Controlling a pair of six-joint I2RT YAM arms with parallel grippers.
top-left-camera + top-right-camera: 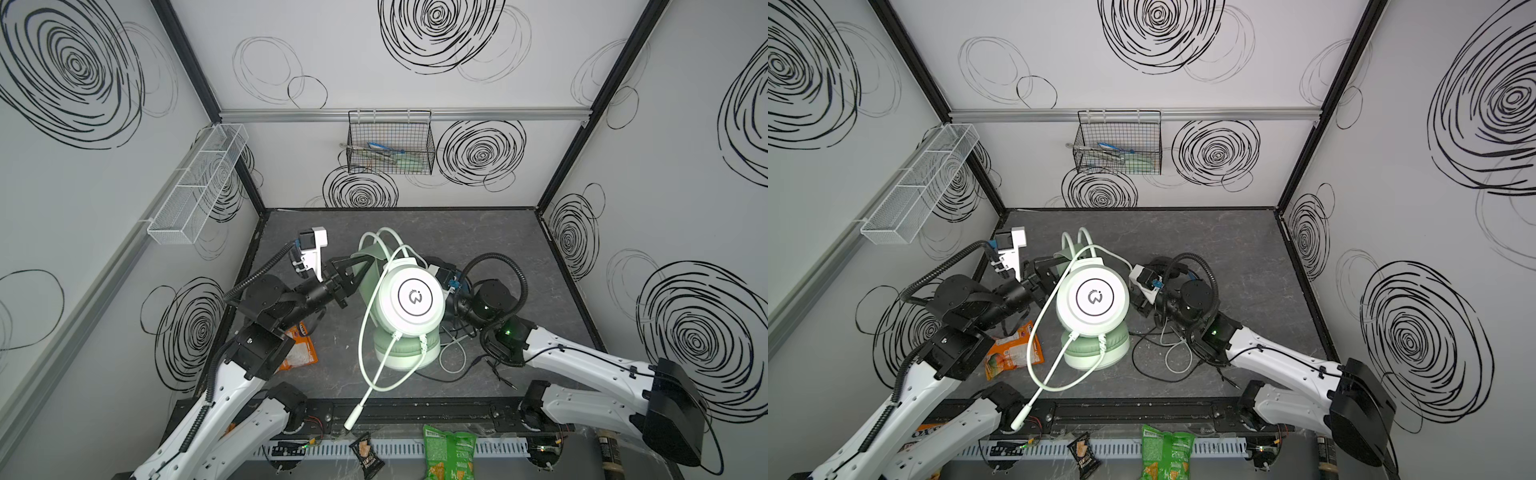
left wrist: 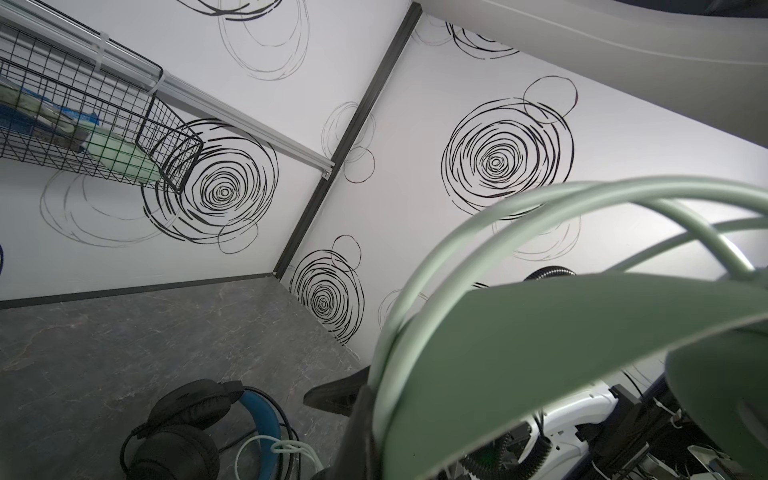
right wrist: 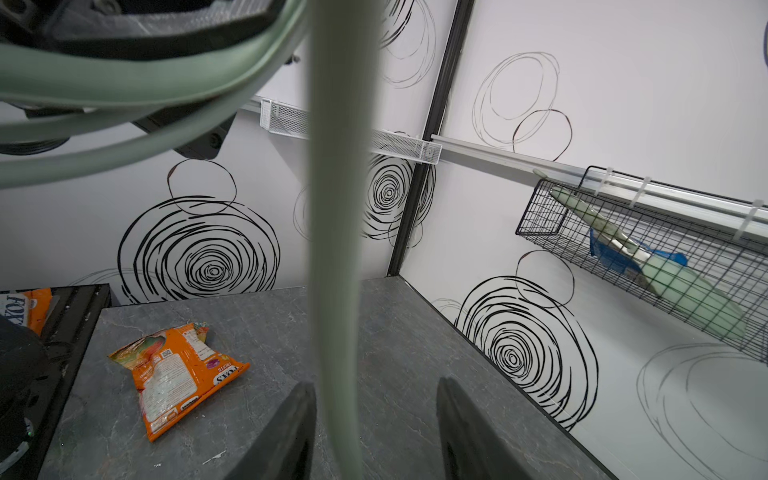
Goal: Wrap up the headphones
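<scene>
Above the middle of the grey bench (image 1: pixel 415 232), the mint-green headset (image 1: pixel 414 297) is held up, one earcup facing upward, its headband pinched in the closed left end effector (image 1: pixel 365 264). The black headset (image 2: pixel 187 428) lies on the bench. The right end effector (image 3: pixel 376 384) stands parted and grips nothing, with a pale green strand (image 3: pixel 336 249) between its jaws.

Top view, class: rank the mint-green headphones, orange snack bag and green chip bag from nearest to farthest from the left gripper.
1. mint-green headphones: headband held in the left gripper.
2. orange snack bag: on the table, left side.
3. green chip bag: off the table, at the front.
</scene>
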